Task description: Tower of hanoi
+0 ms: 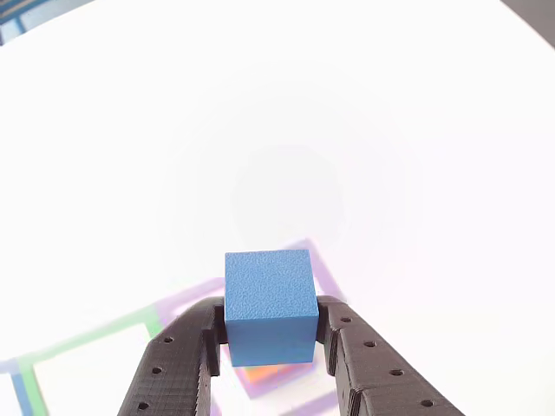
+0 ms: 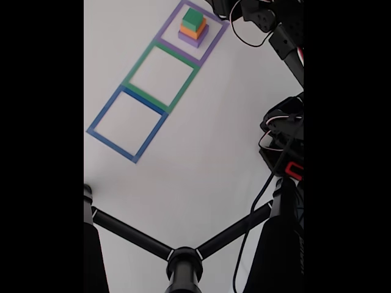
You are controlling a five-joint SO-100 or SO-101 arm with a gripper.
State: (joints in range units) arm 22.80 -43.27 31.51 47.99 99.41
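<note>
In the other view a blue cube (image 1: 267, 290) sits between two black fingers, my gripper (image 1: 270, 322) shut on its left and right sides and holding it above the white table. An orange block (image 1: 264, 374) peeks out just below the cube, inside a purple square outline (image 1: 325, 273). The fixed view shows the stack in the purple outline (image 2: 168, 23): a purple block (image 2: 193, 41) at the bottom, an orange block (image 2: 192, 32) on it, a green block (image 2: 193, 18) on top. The arm (image 2: 275, 30) reaches in from the top right.
A green square outline (image 2: 139, 64) and a blue square outline (image 2: 104, 110) lie in a row beside the purple one on the white table. Cables and the arm's base (image 2: 284, 140) stand at the right. A black tripod (image 2: 183, 262) crosses the bottom of the fixed view.
</note>
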